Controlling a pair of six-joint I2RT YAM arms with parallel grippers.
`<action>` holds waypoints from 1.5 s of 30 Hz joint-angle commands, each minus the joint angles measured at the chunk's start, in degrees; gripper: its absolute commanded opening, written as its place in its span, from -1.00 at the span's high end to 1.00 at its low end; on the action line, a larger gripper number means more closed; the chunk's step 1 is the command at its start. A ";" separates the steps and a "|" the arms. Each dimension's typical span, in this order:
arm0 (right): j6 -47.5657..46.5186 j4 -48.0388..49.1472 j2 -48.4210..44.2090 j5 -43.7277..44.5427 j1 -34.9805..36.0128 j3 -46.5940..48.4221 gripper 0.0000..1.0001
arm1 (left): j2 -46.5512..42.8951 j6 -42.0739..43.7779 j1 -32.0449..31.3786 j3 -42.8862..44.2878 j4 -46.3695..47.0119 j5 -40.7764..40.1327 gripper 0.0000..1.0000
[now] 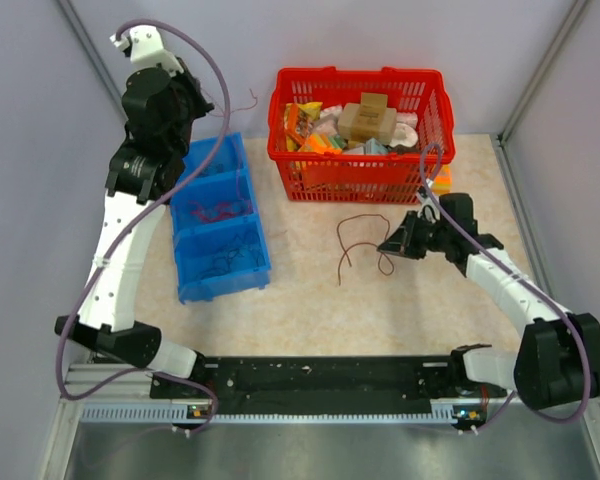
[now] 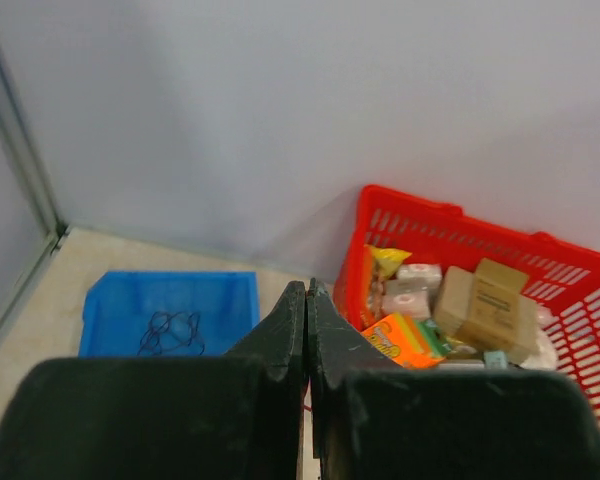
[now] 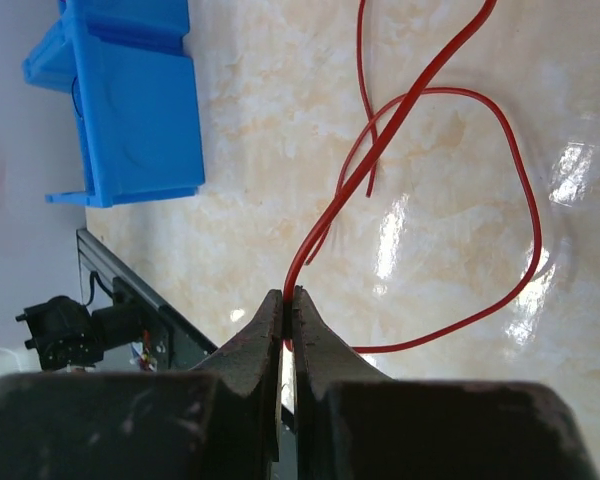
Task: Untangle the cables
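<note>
A thin red cable (image 1: 363, 216) lies in loose loops on the table in front of the red basket. My right gripper (image 1: 388, 244) is low at the loops' right side and shut on it partway along. The right wrist view shows this cable (image 3: 330, 212) rising from the closed jaws (image 3: 287, 292) and crossing itself. My left gripper (image 1: 210, 102) is raised high at the back left, shut. A thin dark-red cable (image 1: 243, 101) hangs from its tips. In the left wrist view (image 2: 307, 290) the jaws are pressed together with a sliver of red between them.
A blue three-part bin (image 1: 226, 284) stands left of centre, with red wires (image 1: 216, 211) in the middle part and dark wires in the others (image 2: 170, 333). A red basket (image 1: 355, 78) full of packets stands at the back. Grey walls close in on three sides.
</note>
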 commanded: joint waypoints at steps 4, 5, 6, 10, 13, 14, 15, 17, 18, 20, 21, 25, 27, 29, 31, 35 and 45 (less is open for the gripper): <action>-6.08 -5.90 -5.56 -0.44 0.24 5.18 1.00 | 1.55 -7.08 6.63 -3.51 5.84 0.42 1.00; -6.69 -6.70 -6.18 -0.09 0.16 5.27 1.00 | 1.90 -7.25 6.98 -3.95 5.93 0.25 1.00; -7.22 -7.14 -6.80 0.35 0.24 5.27 1.00 | 2.25 -8.21 7.50 -4.39 5.93 0.07 1.00; -8.19 -8.29 -7.07 1.50 0.16 5.71 1.00 | 3.74 -11.20 8.74 -6.07 6.47 1.39 1.00; -8.19 -8.29 -6.01 1.76 0.16 6.41 1.00 | 4.19 -11.73 9.18 -6.07 5.85 1.65 1.00; -8.19 -8.29 -5.75 1.68 0.16 6.59 1.00 | 4.10 -11.39 9.27 -5.89 6.11 1.65 1.00; -8.19 -8.29 -5.40 1.59 0.16 6.68 1.00 | 4.19 -11.12 9.35 -5.46 6.11 1.48 1.00; -8.37 -8.29 -4.70 1.33 0.16 6.85 1.00 | 4.27 -9.72 9.53 -3.88 6.37 1.48 1.00; -8.28 -8.29 -4.43 1.24 0.16 7.03 1.00 | 4.36 -9.45 9.62 -2.65 6.11 0.96 1.00; -8.37 -8.29 -3.55 0.97 0.24 7.55 1.00 | 4.45 -8.40 9.88 -0.37 6.55 0.86 1.00; -8.37 -8.29 -3.20 0.89 0.16 7.82 1.00 | 4.62 -7.96 9.97 1.21 6.46 0.69 1.00; -8.37 -8.20 -1.45 0.19 0.16 9.14 1.00 | 4.72 -6.11 9.97 6.76 7.34 0.43 1.00; -8.45 -8.02 -0.74 0.01 0.16 9.58 1.00 | 4.19 -6.63 10.23 6.94 7.52 -0.71 1.00; -8.37 -8.02 -0.21 -0.17 0.24 9.84 1.00 | 3.40 -7.25 10.67 6.16 7.78 -1.07 1.00; -8.37 -7.85 0.14 -0.17 0.16 10.11 1.00 | 2.96 -7.25 10.85 5.27 8.39 -1.07 1.00; -8.45 -7.58 0.75 -0.17 0.24 10.37 1.00 | 3.48 -8.13 11.38 4.75 8.57 -0.81 1.00; -8.54 -7.58 0.76 0.18 0.16 10.55 1.00 | 4.54 -13.40 12.52 -4.74 11.29 2.53 1.00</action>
